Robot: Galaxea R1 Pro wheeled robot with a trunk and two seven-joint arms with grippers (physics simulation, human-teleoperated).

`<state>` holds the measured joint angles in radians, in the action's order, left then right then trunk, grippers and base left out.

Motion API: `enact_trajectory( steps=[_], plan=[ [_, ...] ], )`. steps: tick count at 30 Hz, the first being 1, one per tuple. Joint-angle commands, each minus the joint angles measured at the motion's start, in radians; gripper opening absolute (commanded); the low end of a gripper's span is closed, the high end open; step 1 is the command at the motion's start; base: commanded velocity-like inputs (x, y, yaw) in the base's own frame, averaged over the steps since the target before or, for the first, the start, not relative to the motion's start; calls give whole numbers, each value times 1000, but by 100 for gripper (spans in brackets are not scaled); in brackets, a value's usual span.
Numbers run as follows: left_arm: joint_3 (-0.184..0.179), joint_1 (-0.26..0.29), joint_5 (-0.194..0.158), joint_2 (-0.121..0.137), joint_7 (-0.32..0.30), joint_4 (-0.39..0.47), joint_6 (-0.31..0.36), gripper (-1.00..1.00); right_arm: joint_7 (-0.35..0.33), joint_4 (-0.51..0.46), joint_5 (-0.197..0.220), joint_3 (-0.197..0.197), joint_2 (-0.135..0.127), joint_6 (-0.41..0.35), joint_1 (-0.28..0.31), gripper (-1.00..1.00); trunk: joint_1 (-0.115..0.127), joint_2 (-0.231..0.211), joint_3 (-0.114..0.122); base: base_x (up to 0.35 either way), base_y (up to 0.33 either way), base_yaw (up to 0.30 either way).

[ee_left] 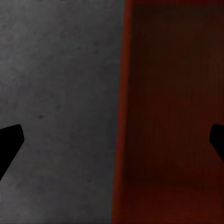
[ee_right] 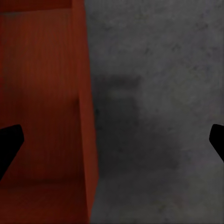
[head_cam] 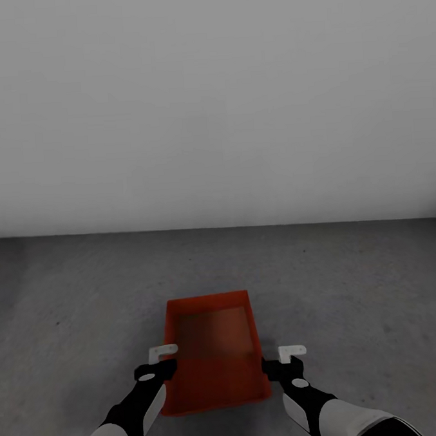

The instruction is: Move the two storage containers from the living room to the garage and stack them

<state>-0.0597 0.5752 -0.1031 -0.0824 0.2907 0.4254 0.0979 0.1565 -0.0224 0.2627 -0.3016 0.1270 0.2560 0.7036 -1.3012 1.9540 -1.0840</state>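
Ahead of you stands the garage's plain pale grey wall (head_cam: 211, 102), taking up the upper half of the head view. Below it spreads the dark grey concrete floor (head_cam: 351, 287), rough and matte, meeting the wall in a straight line.

On that floor, low in the middle of your head view, sits one orange-red storage container (head_cam: 213, 350), a lidless rectangular box with low straight walls, its long sides running away from you. Its inside bottom is bare. A faint shadow lies on the concrete just beside its right wall, which you can see in the right wrist view.

Your two arms reach in from the bottom corners, one on each long side of the container. The left pincer (head_cam: 163, 362) is at the left wall and the right pincer (head_cam: 285, 361) at the right wall, both near the end closer to you.

In the left wrist view, the left pincer (ee_left: 112, 142) is spread wide, its dark fingertips (ee_left: 10, 142) at opposite edges of the picture, straddling the container's wall (ee_left: 119, 140) without pressing on it. The right pincer (ee_right: 112, 142) is likewise released, its fingertips (ee_right: 9, 142) far apart with the other wall (ee_right: 88, 140) between them.
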Motion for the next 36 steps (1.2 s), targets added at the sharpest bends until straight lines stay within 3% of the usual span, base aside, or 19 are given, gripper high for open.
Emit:
enact_trajectory(
  steps=[1,36],
  plan=[
    [-6,0,-10,1,7,2,5,100,3,1,9,-8,0,3,1,100,4,-7,3,0,0,0],
    [-6,0,-10,0,7,1,5,100,12,1,10,-8,3,5,1,100,138,-252,112,0,0,0]
  ],
)
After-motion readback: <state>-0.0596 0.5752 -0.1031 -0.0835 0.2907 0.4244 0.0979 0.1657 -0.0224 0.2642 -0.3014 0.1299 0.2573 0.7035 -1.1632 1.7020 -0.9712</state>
